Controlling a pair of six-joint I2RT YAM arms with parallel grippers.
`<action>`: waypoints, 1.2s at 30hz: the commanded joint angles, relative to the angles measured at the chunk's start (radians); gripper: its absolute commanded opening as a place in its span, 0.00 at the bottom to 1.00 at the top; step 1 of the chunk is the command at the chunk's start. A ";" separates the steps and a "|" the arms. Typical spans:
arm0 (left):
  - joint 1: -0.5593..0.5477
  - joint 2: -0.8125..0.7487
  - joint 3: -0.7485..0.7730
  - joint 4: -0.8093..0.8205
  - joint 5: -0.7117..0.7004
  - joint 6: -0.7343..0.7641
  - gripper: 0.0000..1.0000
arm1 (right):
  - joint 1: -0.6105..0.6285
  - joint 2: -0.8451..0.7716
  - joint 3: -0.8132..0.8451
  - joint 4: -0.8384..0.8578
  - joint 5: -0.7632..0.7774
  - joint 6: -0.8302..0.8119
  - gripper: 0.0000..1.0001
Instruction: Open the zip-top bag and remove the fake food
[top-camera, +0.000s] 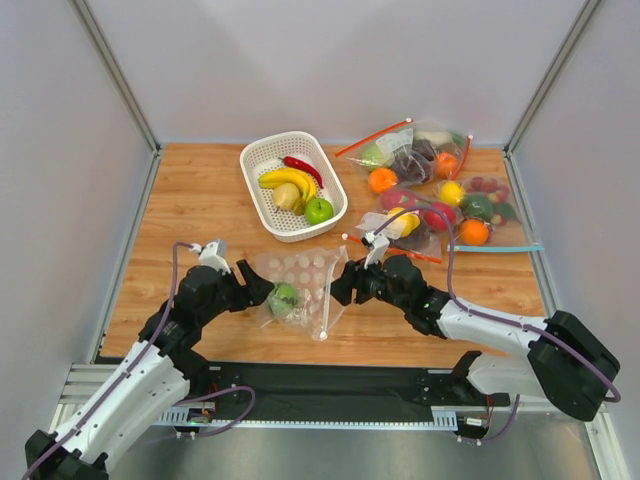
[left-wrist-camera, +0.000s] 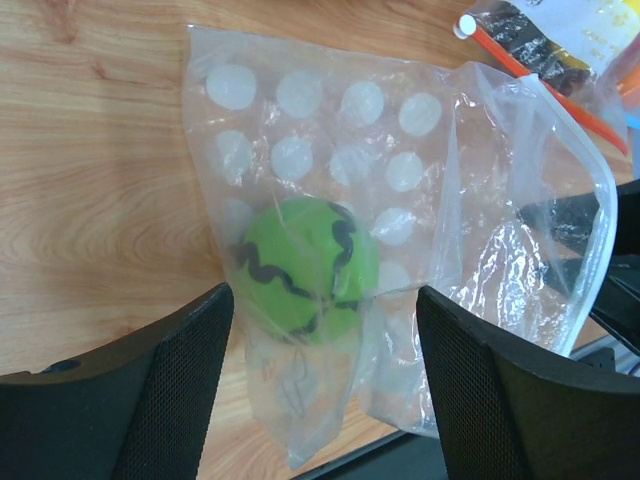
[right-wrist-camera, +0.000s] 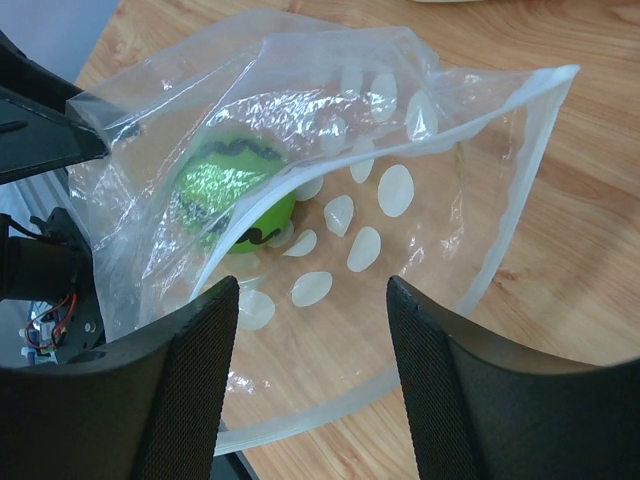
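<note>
The dotted zip-top bag (top-camera: 305, 280) lies flat on the wood between both arms, its mouth gaping toward the right gripper. Inside it sits one piece of fake food, a green watermelon (left-wrist-camera: 305, 265) with dark wavy stripes. My left gripper (left-wrist-camera: 325, 385) is open, with the bag's closed end lying loose between its fingers. My right gripper (right-wrist-camera: 312, 375) is open too, straddling the bag's lower rim (right-wrist-camera: 330, 415). The white basket (top-camera: 258, 200) holds a banana (top-camera: 287, 180), a red chili (top-camera: 302, 167), a green apple (top-camera: 319, 210) and a yellowish fruit (top-camera: 287, 197).
Several undotted bags of fruit (top-camera: 440, 190) with red and blue zip strips lie at the back right, close behind the right arm. The basket stands just behind the dotted bag. Grey walls enclose the table on three sides.
</note>
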 joint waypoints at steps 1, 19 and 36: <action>0.017 0.051 -0.032 0.124 -0.006 -0.020 0.81 | 0.004 0.019 0.008 0.028 -0.003 -0.024 0.63; 0.034 0.284 -0.108 0.325 0.083 -0.011 0.34 | 0.015 0.211 0.100 0.115 -0.073 -0.001 0.65; 0.034 0.493 -0.114 0.509 0.173 -0.013 0.13 | 0.072 0.325 0.246 0.042 -0.043 -0.059 0.73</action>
